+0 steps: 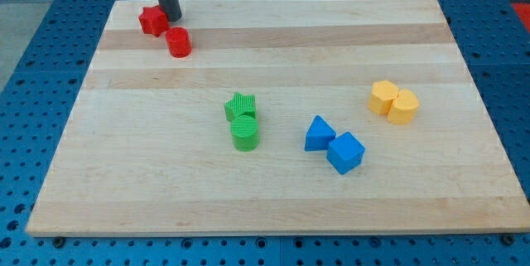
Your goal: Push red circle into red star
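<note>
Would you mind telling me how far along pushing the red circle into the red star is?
Nearly done: the red circle sits just below-right of the red star, seemingly not quite touching. My tip rests beside the star, above the circle. Left: a final nudge closing the gap.

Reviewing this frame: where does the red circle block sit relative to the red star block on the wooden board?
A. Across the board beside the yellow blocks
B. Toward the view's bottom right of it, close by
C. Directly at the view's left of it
B: the red circle block lies close to the red star block, toward the view's bottom right, with my tip just right of the star.
</note>
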Available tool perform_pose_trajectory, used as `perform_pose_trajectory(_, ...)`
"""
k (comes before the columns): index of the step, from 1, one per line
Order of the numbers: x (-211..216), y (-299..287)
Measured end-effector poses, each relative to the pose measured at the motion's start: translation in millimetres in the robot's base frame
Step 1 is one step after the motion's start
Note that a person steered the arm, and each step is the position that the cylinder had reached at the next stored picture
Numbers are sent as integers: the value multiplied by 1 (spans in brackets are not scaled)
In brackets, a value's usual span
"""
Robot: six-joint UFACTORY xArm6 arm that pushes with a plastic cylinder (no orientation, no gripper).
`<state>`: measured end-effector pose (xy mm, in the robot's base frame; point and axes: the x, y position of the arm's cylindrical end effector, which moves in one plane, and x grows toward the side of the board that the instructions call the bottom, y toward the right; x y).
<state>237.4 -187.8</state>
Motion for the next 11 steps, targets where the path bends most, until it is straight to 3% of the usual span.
perform_pose_trajectory(3, 0, 2)
perform_pose_trajectory(6, 2, 52)
perform_pose_trajectory(11, 98, 74)
